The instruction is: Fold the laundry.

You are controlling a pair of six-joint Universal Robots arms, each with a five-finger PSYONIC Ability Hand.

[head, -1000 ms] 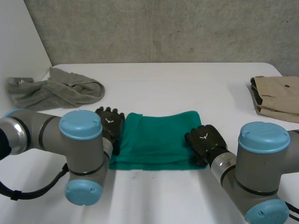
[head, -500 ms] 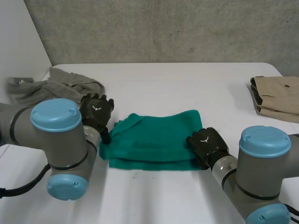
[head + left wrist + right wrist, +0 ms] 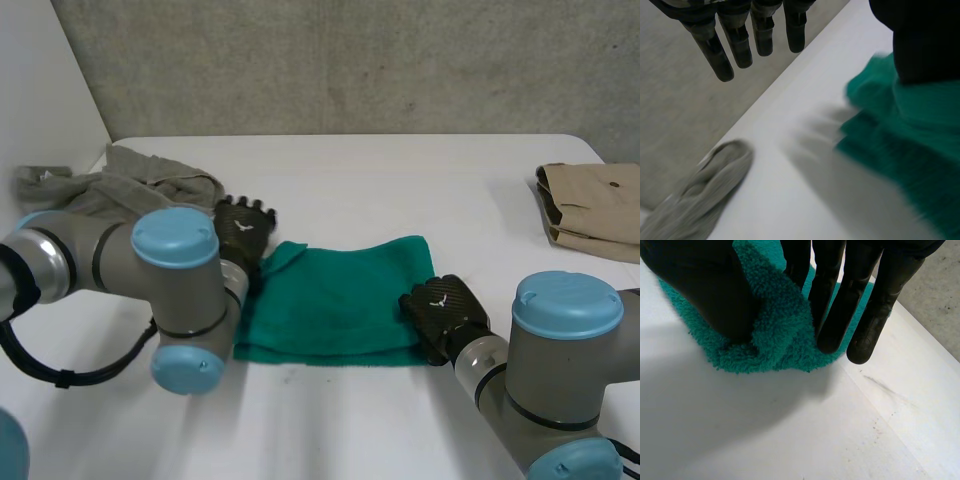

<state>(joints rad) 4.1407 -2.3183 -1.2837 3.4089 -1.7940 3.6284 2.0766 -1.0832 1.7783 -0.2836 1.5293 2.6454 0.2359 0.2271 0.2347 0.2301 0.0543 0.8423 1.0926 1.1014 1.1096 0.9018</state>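
A green towel [image 3: 330, 300] lies folded in the middle of the white table [image 3: 400, 190]. My left hand [image 3: 243, 228] hovers at the towel's far left corner with straight fingers [image 3: 740, 42] spread and nothing in them. In the left wrist view the towel [image 3: 910, 135] lies beside that hand, apart from the fingertips. My right hand [image 3: 445, 315] is at the towel's near right corner. Its thumb [image 3: 705, 290] and fingers [image 3: 840, 305] pinch a bunched fold of the towel [image 3: 775, 335] between them.
A crumpled grey cloth [image 3: 130, 185] lies at the far left, close beyond my left hand, and also appears as the grey cloth [image 3: 705, 195] past the fingertips. A folded beige garment [image 3: 595, 210] rests at the right edge. A white wall stands on the left.
My left hand left the towel's left edge, swung out left, then came back to its far left corner. The towel's left edge has shifted. My right hand closed tighter on the right corner.
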